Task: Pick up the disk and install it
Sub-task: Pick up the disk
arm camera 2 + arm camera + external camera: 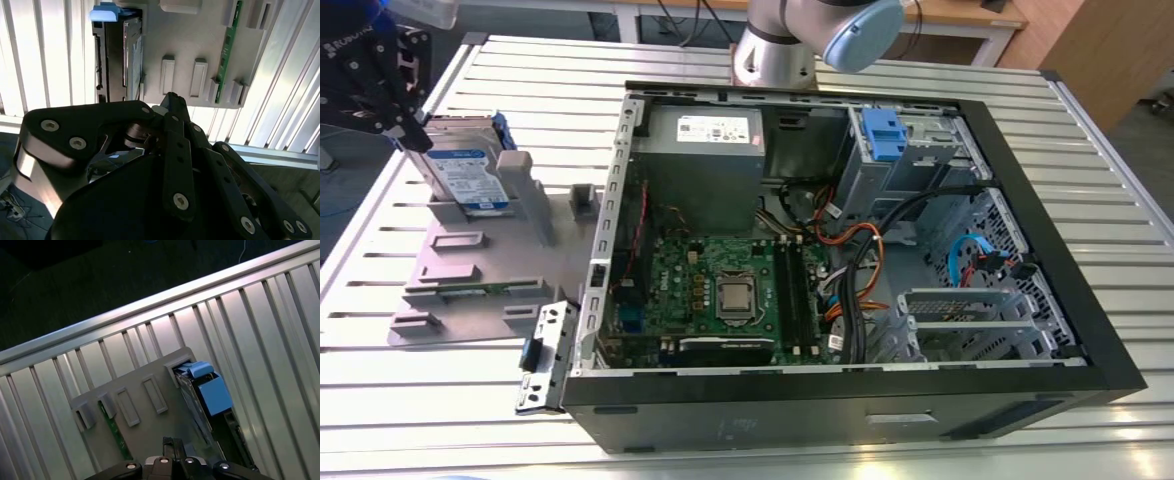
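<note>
The disk (464,172) stands on edge in a slot of the grey fixture (470,292) at the exterior view's left; it is silver with a white-and-blue label and a blue carrier frame. My gripper (414,135) hovers at the disk's upper corner on the exterior view's left, not gripping it. In both wrist views the disk (125,55) (207,400) lies to one side of my gripper (171,100) (168,442), which is over the fixture's flat part. The fingers meet at one narrow tip, shut on nothing.
An open computer case (1107,370) takes up the middle and right of the slatted metal table (1107,150). Its drive bay holds a blue carrier (883,135). A green circuit strip (227,50) sits in the fixture. A loose metal bracket (544,355) leans by the case.
</note>
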`<state>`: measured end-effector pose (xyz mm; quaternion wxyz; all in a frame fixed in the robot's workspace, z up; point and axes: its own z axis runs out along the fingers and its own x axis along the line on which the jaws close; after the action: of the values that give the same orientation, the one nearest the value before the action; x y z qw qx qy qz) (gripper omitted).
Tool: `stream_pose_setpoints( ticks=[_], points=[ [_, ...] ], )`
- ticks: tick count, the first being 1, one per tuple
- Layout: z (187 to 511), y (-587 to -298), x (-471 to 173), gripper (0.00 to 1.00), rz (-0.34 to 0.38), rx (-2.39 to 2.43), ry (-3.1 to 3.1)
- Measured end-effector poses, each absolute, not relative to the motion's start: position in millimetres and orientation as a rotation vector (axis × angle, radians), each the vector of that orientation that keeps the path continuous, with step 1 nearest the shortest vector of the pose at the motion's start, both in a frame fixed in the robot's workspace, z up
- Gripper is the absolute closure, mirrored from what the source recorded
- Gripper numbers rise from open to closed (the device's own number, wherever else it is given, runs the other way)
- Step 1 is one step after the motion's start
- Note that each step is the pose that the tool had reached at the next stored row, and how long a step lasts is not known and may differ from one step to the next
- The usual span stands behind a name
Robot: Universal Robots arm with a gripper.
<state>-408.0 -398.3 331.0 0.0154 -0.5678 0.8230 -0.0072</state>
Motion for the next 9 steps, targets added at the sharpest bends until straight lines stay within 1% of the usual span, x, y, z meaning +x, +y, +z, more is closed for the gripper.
stream_pose_setpoints(
  ticks=[9],
  points=[
    [331.0,-398.3,-408.0,0.89,-0.021,-1.823,2.52]
  ],
)
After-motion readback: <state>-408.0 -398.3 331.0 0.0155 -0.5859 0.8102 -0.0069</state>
